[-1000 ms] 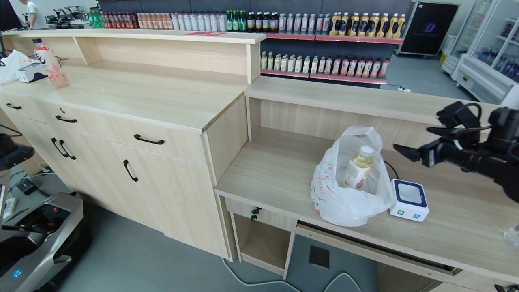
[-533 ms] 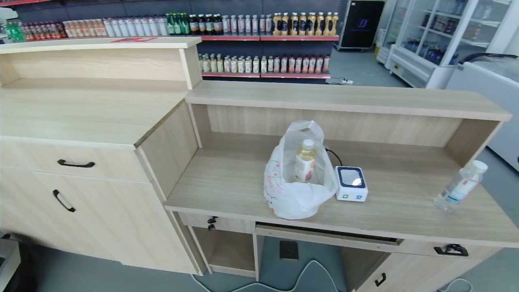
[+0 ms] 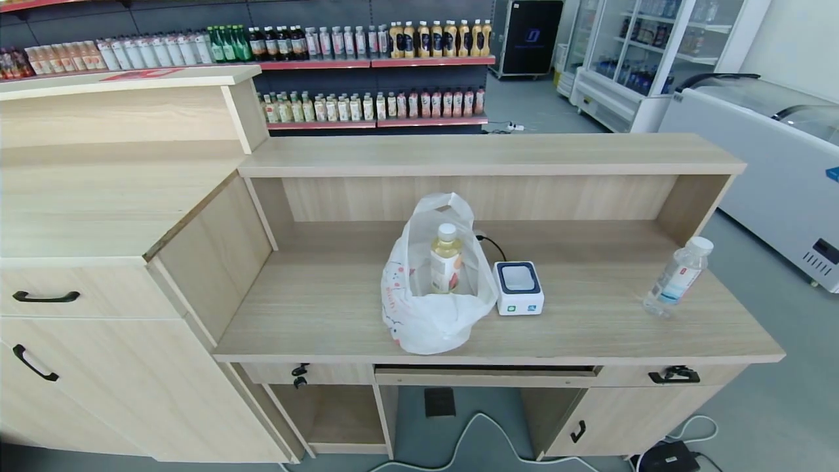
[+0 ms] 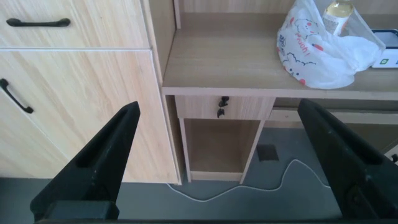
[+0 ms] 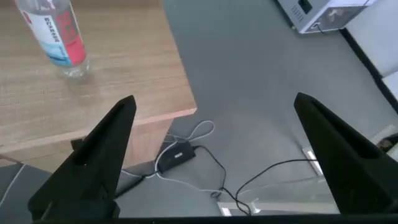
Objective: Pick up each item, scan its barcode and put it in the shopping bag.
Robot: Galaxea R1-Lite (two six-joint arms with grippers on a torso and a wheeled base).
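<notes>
Wooden surface: water bottle stands well apart from the scanner; right hand (spread wide, as is left hand) should grip mid-body, label exposed.

We see our right gripper with its fingers spread wide above the grey floor. A clear water bottle stands on the wooden counter near its corner. Cables lie on the floor beside that corner.
</notes>
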